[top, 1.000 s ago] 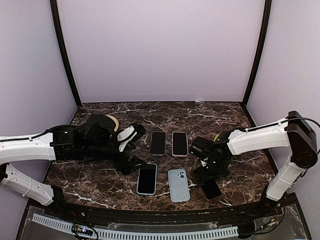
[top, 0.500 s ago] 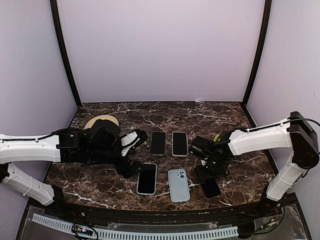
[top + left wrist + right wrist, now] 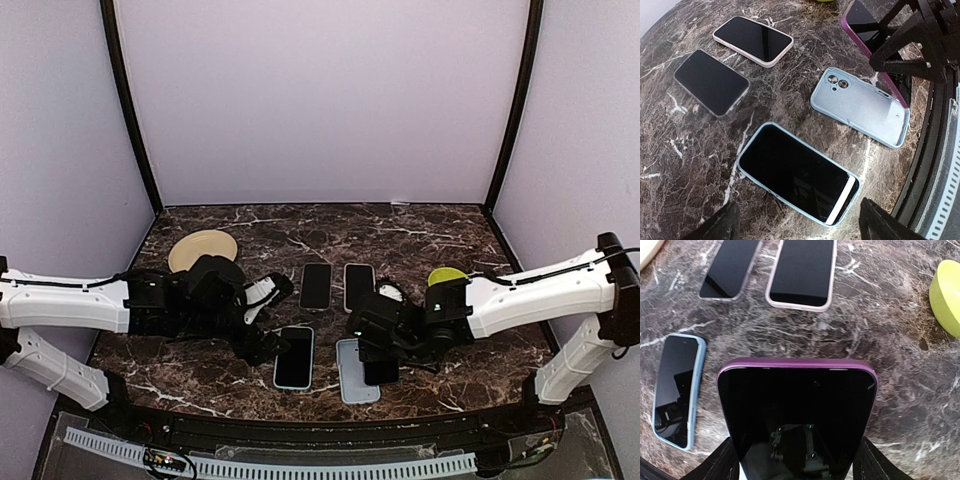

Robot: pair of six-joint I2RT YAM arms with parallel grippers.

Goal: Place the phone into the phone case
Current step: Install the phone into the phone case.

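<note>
An empty light-blue phone case lies face up near the front edge, also in the left wrist view. My right gripper is shut on a purple-edged phone, held tilted just above that case; the phone also shows in the left wrist view. In the right wrist view the gripper clamps the phone's sides and the case is hidden beneath it. My left gripper is open and empty, its fingers straddling the near end of a blue-cased phone.
Two more cased phones lie side by side farther back, one clear and one pale pink. A beige plate sits at back left. A yellow-green bowl sits right of the phones, also in the right wrist view.
My right arm has lifted the purple phone from the table's right side and carried it left over the light-blue case. My left arm has shifted forward, uncovering the plate.
</note>
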